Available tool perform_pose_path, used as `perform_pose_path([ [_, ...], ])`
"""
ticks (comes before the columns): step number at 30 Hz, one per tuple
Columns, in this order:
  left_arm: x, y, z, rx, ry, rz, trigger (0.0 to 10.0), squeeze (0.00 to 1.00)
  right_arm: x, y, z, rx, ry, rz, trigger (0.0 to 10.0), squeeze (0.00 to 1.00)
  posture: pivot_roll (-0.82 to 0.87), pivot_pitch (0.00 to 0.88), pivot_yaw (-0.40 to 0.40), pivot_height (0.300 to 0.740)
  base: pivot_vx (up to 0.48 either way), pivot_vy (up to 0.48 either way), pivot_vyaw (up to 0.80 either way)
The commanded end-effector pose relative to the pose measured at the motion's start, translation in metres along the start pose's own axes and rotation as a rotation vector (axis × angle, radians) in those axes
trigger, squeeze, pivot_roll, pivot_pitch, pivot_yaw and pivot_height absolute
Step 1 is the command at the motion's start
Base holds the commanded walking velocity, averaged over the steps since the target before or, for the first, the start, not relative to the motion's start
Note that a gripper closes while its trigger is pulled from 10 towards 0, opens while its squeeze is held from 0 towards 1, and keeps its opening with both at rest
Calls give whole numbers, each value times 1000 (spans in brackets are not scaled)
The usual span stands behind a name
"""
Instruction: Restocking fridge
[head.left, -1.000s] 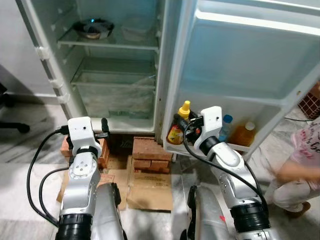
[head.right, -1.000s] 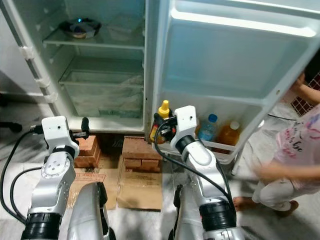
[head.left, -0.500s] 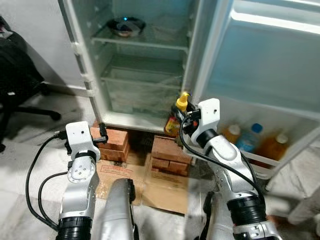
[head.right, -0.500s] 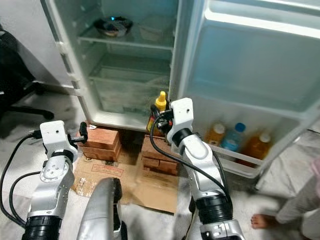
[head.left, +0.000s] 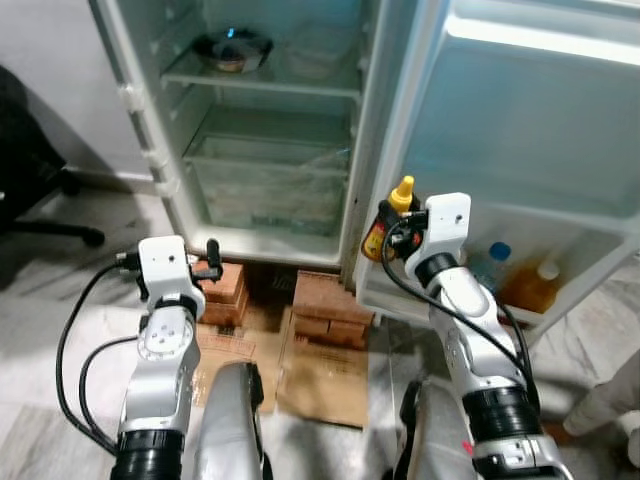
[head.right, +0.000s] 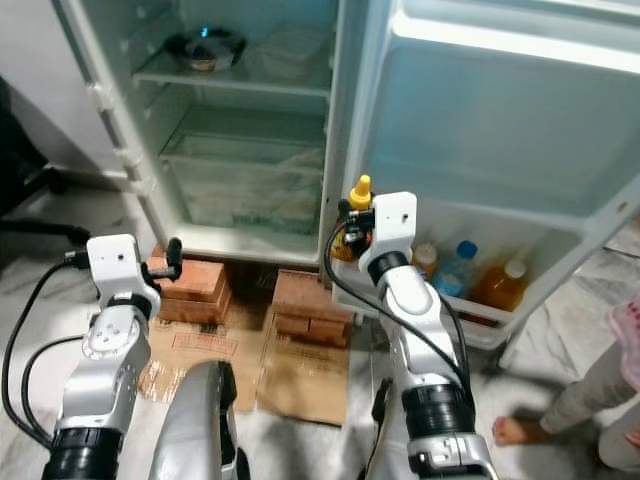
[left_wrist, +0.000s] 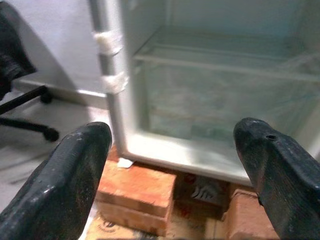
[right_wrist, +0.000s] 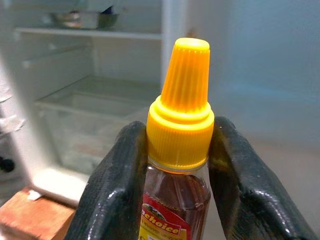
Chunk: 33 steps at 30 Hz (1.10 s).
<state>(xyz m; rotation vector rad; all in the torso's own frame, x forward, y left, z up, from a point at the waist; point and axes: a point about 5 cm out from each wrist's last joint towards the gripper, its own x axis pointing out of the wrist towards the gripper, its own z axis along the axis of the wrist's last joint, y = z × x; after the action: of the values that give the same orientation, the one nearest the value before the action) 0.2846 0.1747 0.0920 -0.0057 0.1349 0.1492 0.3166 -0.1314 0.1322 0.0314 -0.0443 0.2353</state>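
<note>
My right gripper (head.left: 392, 226) is shut on a sauce bottle (head.left: 388, 222) with a yellow nozzle cap (right_wrist: 181, 107) and a red and yellow label. It holds the bottle upright by the neck, in front of the left end of the open fridge door's bottom rack (head.left: 450, 315). That rack holds a blue-capped bottle (head.left: 489, 268) and an orange juice bottle (head.left: 530, 288). My left gripper (head.left: 211, 258) is open, low on the left, pointing at the fridge's bottom edge. A metal bowl (head.left: 232, 48) sits on the upper shelf.
The open fridge (head.left: 270, 150) stands on red bricks (head.left: 325, 305) with cardboard (head.left: 315, 370) on the floor before it. A clear crisper drawer (head.left: 270, 195) is at the bottom. A black chair (head.left: 25, 170) is at far left. A person's foot (head.right: 515, 430) and leg are at lower right.
The camera has swung, shifting the whole scene. My right gripper has carried the sauce bottle a little to the right, back to the door rack's left end. The left arm stays low.
</note>
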Motion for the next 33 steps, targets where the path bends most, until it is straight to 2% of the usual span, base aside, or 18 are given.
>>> perform_pose_path([
  [1, 0, -2, 1, -5, -3, -19, 10000, 0, 5, -2, 14, -14, -63, -15, 10000, 0, 8, 0, -5, 539, 0, 0, 0],
  [17, 2, -3, 1, -24, 2, -7, 10000, 0, 8, -5, 13, -13, -47, -30, 10000, 0, 10, 0, -9, 539, 15, 0, 0],
  [26, -9, 3, -4, -38, 30, -3, 10000, 0, 1, -5, -9, -28, 89, -36, 10000, 0, 30, 0, -22, 539, 0, 0, 0],
  [28, -12, 7, -3, -31, 29, 0, 10000, 0, 1, -4, -15, -5, 135, -26, 10000, 0, 35, 0, -25, 524, 0, 0, 0],
  [33, -19, 10, -6, -28, 42, 2, 10000, 0, 3, 1, -16, -13, 137, 2, 10000, 0, 44, 0, -31, 494, 0, 0, 0],
])
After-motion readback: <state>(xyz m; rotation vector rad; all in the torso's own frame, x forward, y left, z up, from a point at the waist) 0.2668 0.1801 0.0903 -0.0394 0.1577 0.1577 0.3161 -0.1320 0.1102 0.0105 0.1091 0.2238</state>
